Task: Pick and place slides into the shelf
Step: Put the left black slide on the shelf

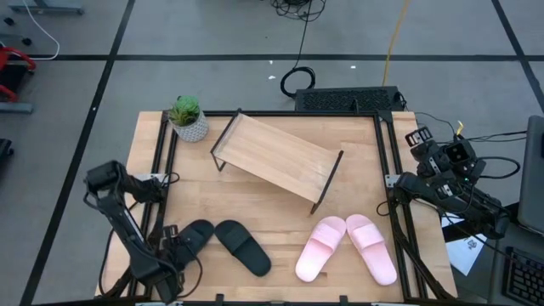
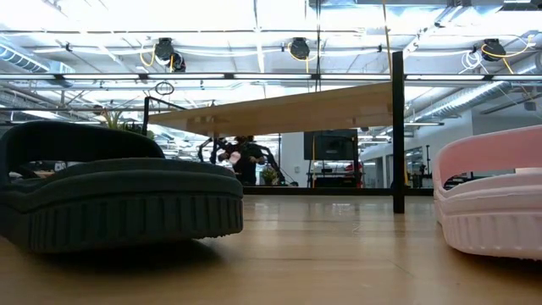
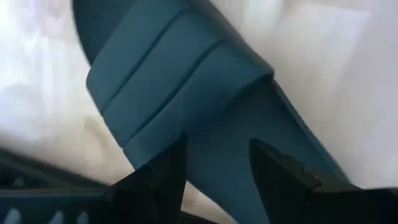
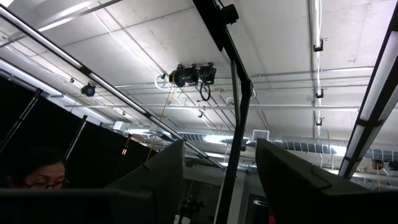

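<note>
Hovering the left tool, fingers spread and empty, over the matte black slide sandal; needing centring on the broad strap before closing.

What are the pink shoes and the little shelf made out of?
The pale pink slide sandals look like soft moulded foam or rubber: matte, one piece, with ribbed sole edges in the low view. The low shelf seems to have a light wooden plank top, since grain lines show, on thin black legs, probably metal.
</note>
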`<state>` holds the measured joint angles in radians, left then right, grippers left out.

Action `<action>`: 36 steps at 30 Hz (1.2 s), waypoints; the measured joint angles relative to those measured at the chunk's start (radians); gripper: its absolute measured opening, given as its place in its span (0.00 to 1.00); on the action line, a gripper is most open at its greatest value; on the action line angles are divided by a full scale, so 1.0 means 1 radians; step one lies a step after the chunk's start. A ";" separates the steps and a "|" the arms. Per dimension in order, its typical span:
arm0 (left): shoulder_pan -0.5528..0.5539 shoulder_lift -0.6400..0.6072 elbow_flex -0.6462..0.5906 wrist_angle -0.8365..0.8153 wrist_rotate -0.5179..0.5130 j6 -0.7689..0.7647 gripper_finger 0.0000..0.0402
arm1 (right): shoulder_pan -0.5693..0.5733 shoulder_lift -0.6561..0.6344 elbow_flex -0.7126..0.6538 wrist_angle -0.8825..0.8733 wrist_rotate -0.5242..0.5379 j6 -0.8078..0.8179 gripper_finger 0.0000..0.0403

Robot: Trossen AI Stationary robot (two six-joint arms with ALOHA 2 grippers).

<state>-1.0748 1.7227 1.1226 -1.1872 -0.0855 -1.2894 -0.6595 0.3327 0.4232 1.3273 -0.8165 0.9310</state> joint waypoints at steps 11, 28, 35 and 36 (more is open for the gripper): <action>-0.004 -0.003 0.096 -0.100 -0.012 -0.028 0.44 | 0.000 0.000 0.000 0.000 0.001 -0.019 0.46; 0.005 0.121 0.162 -0.211 -0.044 0.144 0.44 | 0.000 0.000 0.000 0.000 0.000 -0.001 0.46; -0.009 0.168 0.162 -0.242 -0.095 0.131 0.44 | 0.000 0.000 0.000 0.000 0.000 -0.001 0.46; -0.009 0.172 0.162 -0.239 -0.103 0.136 0.44 | 0.000 0.000 0.000 0.000 0.000 -0.001 0.46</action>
<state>-1.0836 1.8951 1.2846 -1.4258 -0.1882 -1.1531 -0.6596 0.3327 0.4232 1.3273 -0.8165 0.9300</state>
